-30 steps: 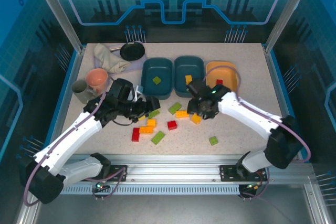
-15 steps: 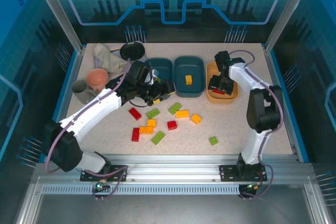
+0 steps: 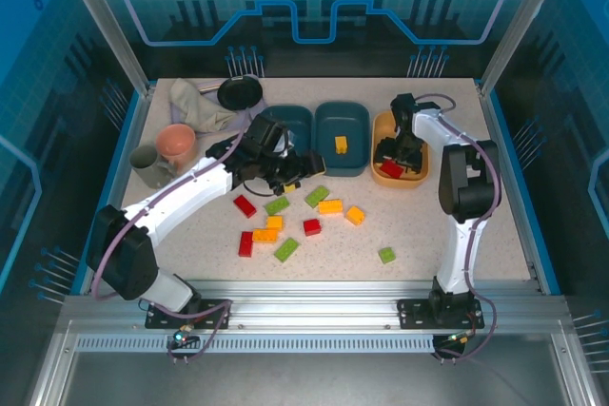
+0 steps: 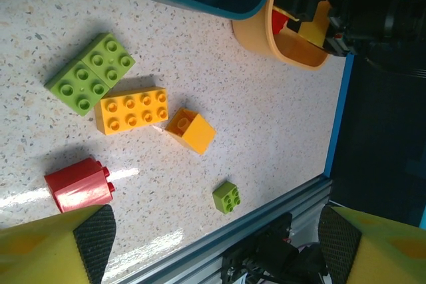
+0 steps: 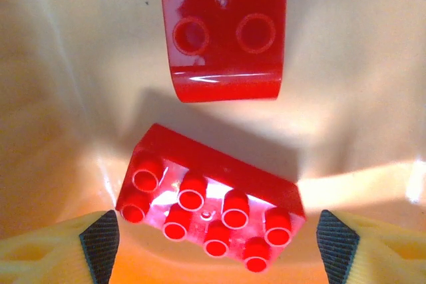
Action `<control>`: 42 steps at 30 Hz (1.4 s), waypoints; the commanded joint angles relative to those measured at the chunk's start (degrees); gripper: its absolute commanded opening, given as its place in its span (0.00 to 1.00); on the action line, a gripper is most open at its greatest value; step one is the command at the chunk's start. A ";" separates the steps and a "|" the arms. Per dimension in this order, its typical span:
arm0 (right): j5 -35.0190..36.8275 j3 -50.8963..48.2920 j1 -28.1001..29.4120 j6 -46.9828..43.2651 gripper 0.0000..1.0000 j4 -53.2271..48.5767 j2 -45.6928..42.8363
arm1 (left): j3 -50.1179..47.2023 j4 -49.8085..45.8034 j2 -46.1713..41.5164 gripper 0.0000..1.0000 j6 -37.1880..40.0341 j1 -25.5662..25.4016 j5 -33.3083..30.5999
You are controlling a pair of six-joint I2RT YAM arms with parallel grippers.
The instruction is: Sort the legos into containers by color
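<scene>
Top external: the right gripper (image 3: 394, 151) is hanging inside the yellow-orange tub (image 3: 424, 161), which is sitting just right of the middle teal tub (image 3: 324, 130).

Right wrist: its fingers (image 5: 100, 237) are standing spread and clasping nothing. An oblong red brick (image 5: 210, 214) is lying studs-up on the tub floor between them, with a sliver of floor showing beside the right-hand pad. A second red brick (image 5: 224, 38) is lying just beyond it, and the two are not touching.

Top external: the left gripper (image 3: 301, 164) is hovering just left of the middle teal tub's near-left corner, over the near edge of the left teal tub (image 3: 297, 117).

Left wrist: its jaws are standing wide and empty, with only the table (image 3: 476, 225) under them.

The middle teal tub is holding one yellow brick (image 3: 341, 145).

Loose bricks are all lying on the near side of the middle teal tub:
- Nearest to it, a green oblong brick (image 4: 90, 74) is sitting just beside a yellow oblong brick (image 4: 132, 110).
- A tipped yellow square brick (image 4: 191, 131) is resting just beside that yellow oblong, on the yellow-orange tub's side.
- A red square brick (image 4: 78, 184) is lying on its side, a little nearer than the oblongs.
- A small green brick (image 4: 227, 197) is sitting well apart, toward the near right.
- To the near left, a flat red brick (image 3: 245, 205) and a green brick (image 3: 277, 204) are lying near each other.
- Nearer than those, two yellow-orange bricks (image 3: 269, 228) are touching.
- A red upright brick (image 3: 245, 244) and a long green brick (image 3: 285, 250) are lying nearest the table edge.
</scene>
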 commanded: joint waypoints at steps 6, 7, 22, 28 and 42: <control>2.97 0.83 1.25 -0.66 0.79 -3.63 -15.58 | -0.14 -7.97 -3.35 0.81 1.03 -1.15 -6.34; 3.64 0.34 1.88 -0.83 0.79 -3.57 -17.47 | -0.30 -9.55 -3.83 0.81 1.27 -1.16 -7.70; -2.29 -32.03 35.03 2.64 0.95 18.13 -47.44 | -0.30 -18.81 8.65 0.91 -3.77 4.76 -15.77; -2.70 -34.50 37.16 3.49 0.96 18.58 -49.62 | 0.56 -18.69 14.97 0.92 -6.76 4.76 -17.70; -3.70 -33.55 36.36 3.26 0.98 19.78 -47.95 | 2.09 -16.06 21.43 0.90 -8.38 3.63 -21.19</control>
